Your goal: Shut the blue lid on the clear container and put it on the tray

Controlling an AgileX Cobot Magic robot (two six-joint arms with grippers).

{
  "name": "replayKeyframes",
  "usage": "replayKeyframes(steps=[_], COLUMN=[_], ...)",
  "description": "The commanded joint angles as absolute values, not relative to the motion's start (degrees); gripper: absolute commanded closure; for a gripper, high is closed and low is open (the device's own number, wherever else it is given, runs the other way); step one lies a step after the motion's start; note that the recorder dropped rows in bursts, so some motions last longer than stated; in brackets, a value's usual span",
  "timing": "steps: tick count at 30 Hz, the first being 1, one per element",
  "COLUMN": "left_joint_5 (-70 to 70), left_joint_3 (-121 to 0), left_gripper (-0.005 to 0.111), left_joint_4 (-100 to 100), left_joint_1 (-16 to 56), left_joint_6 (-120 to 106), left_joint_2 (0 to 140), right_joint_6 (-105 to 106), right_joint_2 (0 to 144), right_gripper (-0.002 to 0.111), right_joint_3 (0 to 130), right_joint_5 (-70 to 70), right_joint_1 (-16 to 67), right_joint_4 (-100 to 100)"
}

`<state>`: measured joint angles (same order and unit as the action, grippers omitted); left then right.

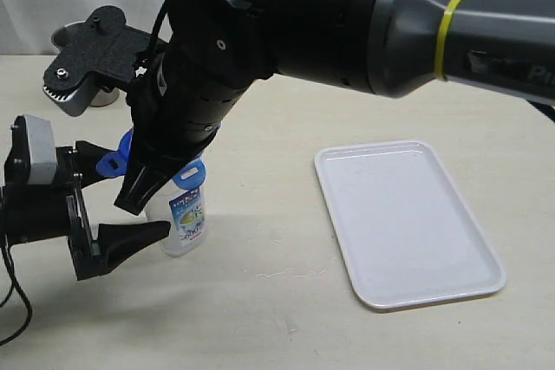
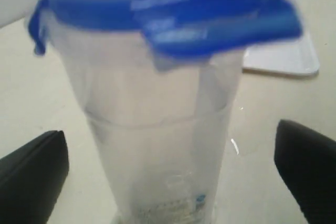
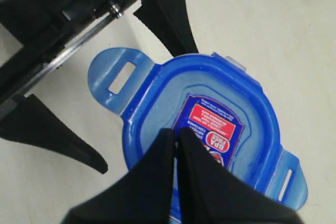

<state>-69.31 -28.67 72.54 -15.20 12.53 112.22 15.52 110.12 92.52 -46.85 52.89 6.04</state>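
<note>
Lid-closing step. Right pincer (image 3: pixel 176 136) shut, empty, tips on blue lid (image 3: pixel 231 93) beneath. Left pincer (image 2: pixel 168 182) wide open, clear container (image 2: pixel 157 103) between jaws, ungripped. Next, likely: snap splayed flaps down, then carry to tray (image 1: pixel 408 214).

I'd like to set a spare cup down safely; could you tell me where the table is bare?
The tray is empty, and bare table lies between it and the clear container. Around the container it is crowded: the open left gripper flanks it, the shut right gripper is over the blue lid.
</note>
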Motion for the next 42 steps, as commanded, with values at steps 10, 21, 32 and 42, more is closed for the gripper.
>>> replayKeyframes(steps=[10, 21, 32, 42], left_joint_5=[-69.96, -69.96, -69.96, -69.96], left_joint_3=[-36.36, -37.51, -37.51, -37.51], left_gripper=[0.002, 0.002, 0.026, 0.107], left_joint_4=[67.37, 63.55, 63.31, 65.78], left_joint_1=[-8.04, -5.81, -2.91, -2.91], left_joint_6=[10.89, 10.77, 12.44, 14.08], left_joint_2=[120.91, 121.65, 121.65, 121.65], right_joint_6=[17.21, 17.21, 17.1, 19.15], right_joint_2=[113.12, 113.12, 113.12, 113.12], right_gripper=[0.104, 0.104, 0.104, 0.104], right_joint_3=[90.31, 90.31, 90.31, 91.2], right_joint_5=[-52.39, -52.91, -52.91, -52.91], right_joint_1=[52.76, 52.76, 52.76, 52.76], right_joint_4=[3.83, 3.72, 3.42, 4.32])
